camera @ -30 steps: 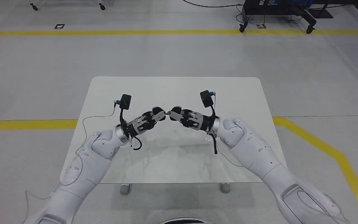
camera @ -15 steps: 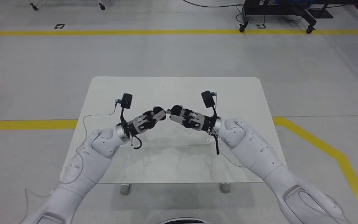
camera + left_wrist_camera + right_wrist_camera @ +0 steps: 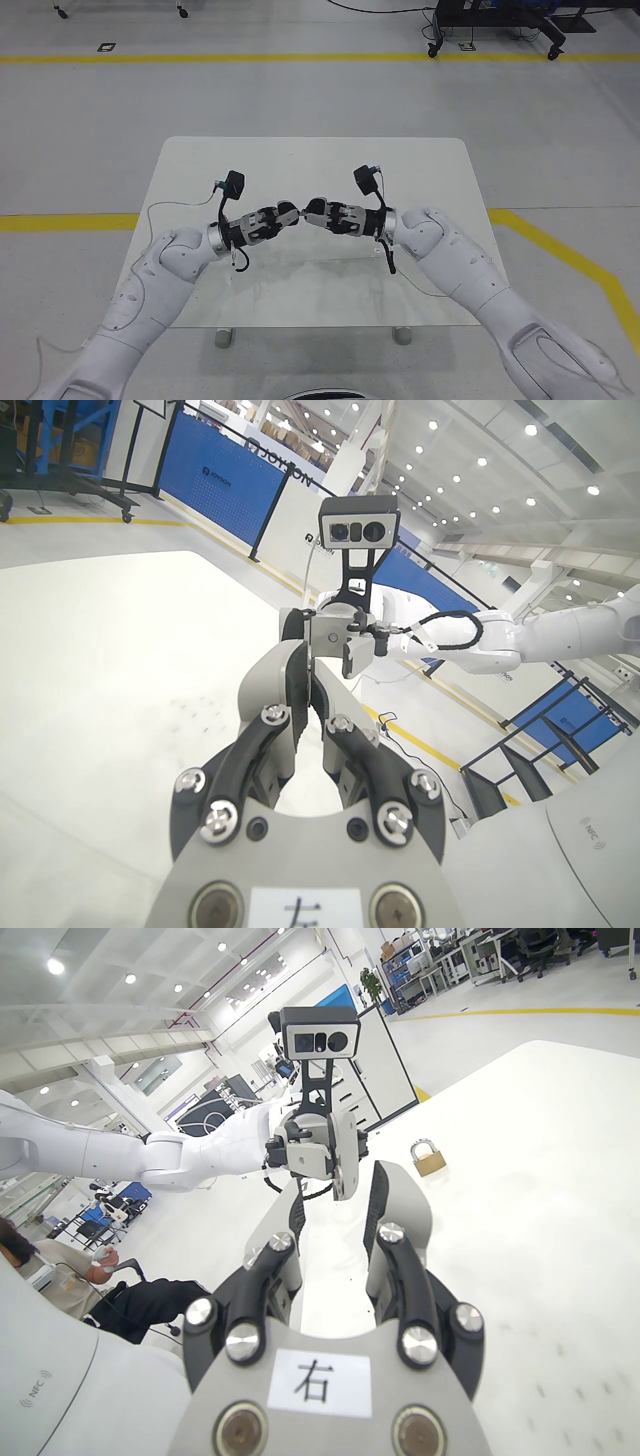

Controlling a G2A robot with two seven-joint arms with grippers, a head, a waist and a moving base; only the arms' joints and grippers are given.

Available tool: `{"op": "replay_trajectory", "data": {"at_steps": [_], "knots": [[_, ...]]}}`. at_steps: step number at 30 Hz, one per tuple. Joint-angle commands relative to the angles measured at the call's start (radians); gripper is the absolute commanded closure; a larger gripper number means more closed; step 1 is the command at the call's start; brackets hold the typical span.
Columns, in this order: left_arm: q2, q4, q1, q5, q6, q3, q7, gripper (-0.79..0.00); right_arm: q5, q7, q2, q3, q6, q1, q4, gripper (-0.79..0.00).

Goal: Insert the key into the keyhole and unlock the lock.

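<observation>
My left fingers (image 3: pixel 265 685) pressed together; right fingers (image 3: pixel 400 1208) spread. Padlock (image 3: pixel 427 1159) on worktop (image 3: pixel 525 1238), right of frame centre, past my right fingers, shackle pointing away; right arm looks nearer.

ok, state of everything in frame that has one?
left gripper: shut on key
key: pinched in left gripper, not inserted
right gripper: open, empty
padlock: shackle closed, lying on table, untouched
</observation>
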Motion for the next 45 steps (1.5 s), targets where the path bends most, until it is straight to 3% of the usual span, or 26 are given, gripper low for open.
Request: {"op": "replay_trajectory", "data": {"at_steps": [1, 6, 14, 17, 31, 33, 34, 45], "knots": [[0.0, 0.005, -0.004, 0.013, 0.0, 0.004, 0.0, 0.0, 0.009, 0.004, 0.001, -0.002, 0.0, -0.001, 0.0, -0.219], [-0.002, 0.014, -0.01, 0.025, 0.0, 0.017, 0.02, 0.0, 0.029, 0.023, 0.001, -0.013, 0.0, 0.004, 0.001, -0.135], [-0.002, 0.013, -0.015, 0.043, 0.0, 0.036, 0.031, 0.0, 0.041, 0.035, 0.0, -0.026, 0.0, 0.012, 0.007, -0.092], [-0.002, 0.015, -0.016, 0.048, 0.0, 0.039, 0.038, 0.0, 0.044, 0.038, -0.001, -0.03, 0.0, 0.015, 0.01, 0.0], [-0.001, 0.029, -0.025, 0.047, 0.0, 0.049, 0.073, 0.0, 0.045, 0.041, 0.002, -0.036, 0.0, 0.014, 0.016, 0.0], [-0.001, 0.032, -0.027, 0.039, 0.0, 0.05, 0.077, -0.693, 0.048, 0.034, 0.003, -0.032, 0.0, 0.01, 0.011, 0.0], [-0.001, 0.035, -0.027, 0.034, 0.0, 0.05, 0.08, -0.785, 0.05, 0.026, 0.005, -0.028, 0.0, 0.008, 0.008, 0.0], [0.008, 0.017, -0.006, -0.093, 0.0, 0.043, 0.08, -0.785, 0.013, -0.084, 0.023, 0.032, 0.0, -0.034, -0.024, 0.0]]}}
